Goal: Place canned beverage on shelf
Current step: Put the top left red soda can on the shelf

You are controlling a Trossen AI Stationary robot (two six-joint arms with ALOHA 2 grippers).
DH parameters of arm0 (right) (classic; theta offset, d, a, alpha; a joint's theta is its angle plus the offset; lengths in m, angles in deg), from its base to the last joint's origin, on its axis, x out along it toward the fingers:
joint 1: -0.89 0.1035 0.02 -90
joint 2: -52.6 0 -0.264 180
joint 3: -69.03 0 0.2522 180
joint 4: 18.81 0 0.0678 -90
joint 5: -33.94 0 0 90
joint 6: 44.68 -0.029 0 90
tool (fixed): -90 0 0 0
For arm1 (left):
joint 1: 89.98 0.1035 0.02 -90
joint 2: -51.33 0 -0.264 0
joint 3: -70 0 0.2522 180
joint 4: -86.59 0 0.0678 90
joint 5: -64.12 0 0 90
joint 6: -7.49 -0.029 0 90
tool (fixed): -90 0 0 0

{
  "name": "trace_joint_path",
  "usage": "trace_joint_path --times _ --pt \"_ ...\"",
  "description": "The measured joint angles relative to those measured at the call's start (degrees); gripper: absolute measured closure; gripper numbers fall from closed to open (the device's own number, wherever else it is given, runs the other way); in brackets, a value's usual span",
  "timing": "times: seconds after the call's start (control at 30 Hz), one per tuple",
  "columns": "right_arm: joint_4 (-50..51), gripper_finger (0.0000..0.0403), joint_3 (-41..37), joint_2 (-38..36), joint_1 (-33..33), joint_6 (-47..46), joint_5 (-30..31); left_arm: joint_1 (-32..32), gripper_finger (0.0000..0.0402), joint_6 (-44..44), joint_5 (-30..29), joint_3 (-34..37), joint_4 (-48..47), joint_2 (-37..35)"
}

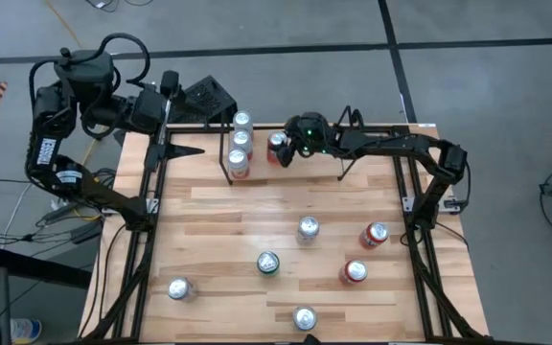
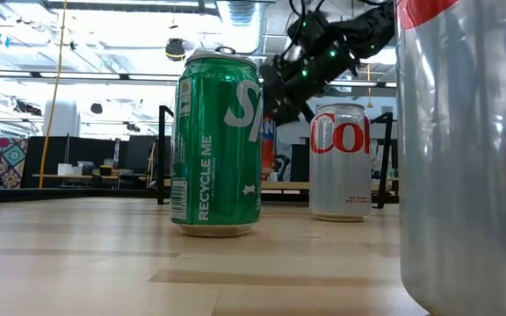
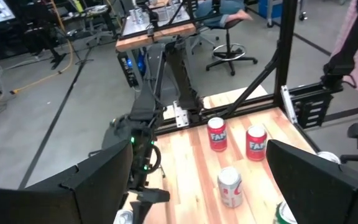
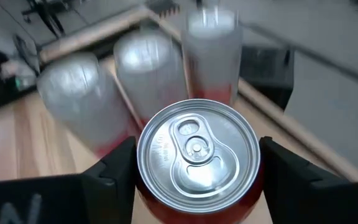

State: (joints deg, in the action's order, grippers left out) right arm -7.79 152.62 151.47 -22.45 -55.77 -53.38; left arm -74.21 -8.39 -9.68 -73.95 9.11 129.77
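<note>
A red can [image 1: 276,149] sits between the fingers of my right gripper [image 1: 283,150] at the table's far middle, just right of three silver-topped cans [image 1: 241,140] that stand in a row at the left end of the black wire shelf [image 1: 229,158]. The right wrist view shows the can's silver top [image 4: 196,154] from above, with the three cans [image 4: 148,68] blurred behind it. My left gripper [image 1: 186,149] is open and empty at the table's far left edge, its fingers [image 3: 92,186] wide apart. My right gripper pinches the red can's side wall [image 4: 143,186] just below the rim, one finger [image 4: 112,177] on each opposite side. The fingers come mostly from the right, tilted down. The can is upright, top up. Its base is off the table.
Several loose cans stand on the wood table: silver [image 1: 308,228], red [image 1: 374,235], green [image 1: 268,263], red [image 1: 354,272], silver [image 1: 179,287] and silver [image 1: 304,318]. A black tubular frame [image 1: 151,220] runs along the table's left and right edges. The shelf is bare right of the held can.
</note>
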Motion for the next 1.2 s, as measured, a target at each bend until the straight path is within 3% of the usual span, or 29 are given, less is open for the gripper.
trace_joint_path --times 0.53,0.87,1.2 --pt "0.5 0.0153 8.6 1.6 -5.6 7.0 0.2 0.0 0.0046 0.0 -0.5 0.0 0.1 0.0" --pt "13.8 0.0153 25.1 11.9 -5.1 11.9 -1.1 0.0 0.0046 0.6 -0.5 0.0 0.2 0.0" --pt "14.5 0.0152 25.0 12.1 -6.5 12.7 -0.9 0.0 0.0046 0.6 -0.5 0.0 0.2 0.0"
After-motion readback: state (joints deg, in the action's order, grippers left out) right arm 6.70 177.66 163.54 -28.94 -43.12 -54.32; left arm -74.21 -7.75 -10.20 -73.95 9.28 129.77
